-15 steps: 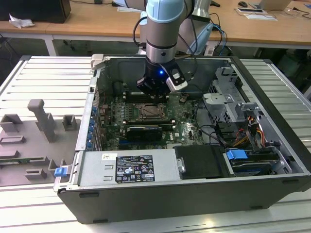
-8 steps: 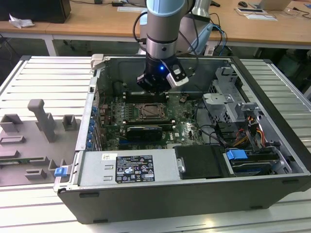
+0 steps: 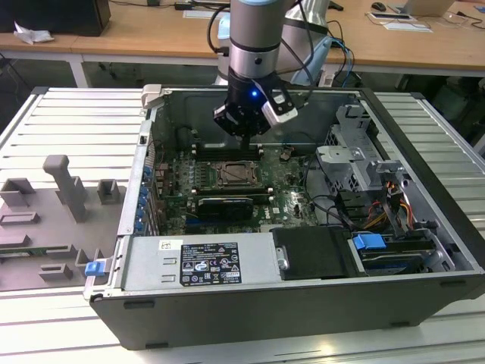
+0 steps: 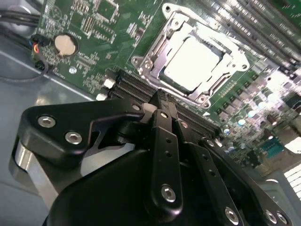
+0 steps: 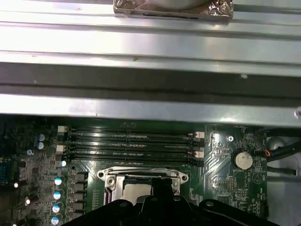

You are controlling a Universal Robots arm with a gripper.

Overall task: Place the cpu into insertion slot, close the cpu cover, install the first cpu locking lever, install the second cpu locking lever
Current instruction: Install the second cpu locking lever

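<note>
The cpu (image 4: 190, 61), a pale square chip, lies flat in the insertion slot (image 4: 146, 62) on the green board. The cpu cover (image 4: 207, 35), a silvery frame, lies down around it, and the chip shows through its window. My gripper (image 4: 159, 99) hangs shut with nothing in it, a little above the board beside the socket's edge near the memory slots. In the exterior view the gripper (image 3: 244, 135) hovers inside the open case just behind the insertion slot (image 3: 238, 174). In the first wrist view the gripper (image 5: 159, 188) partly covers the insertion slot (image 5: 141, 181).
Long black memory slots (image 5: 131, 143) run beside the socket. A coin battery (image 5: 243, 160) sits on the board. The case wall (image 3: 144, 159), drive cage (image 3: 356, 152), cables (image 3: 379, 212) and power supply (image 3: 204, 262) ring the board. A grey fixture (image 3: 64, 189) stands at the exterior view's left.
</note>
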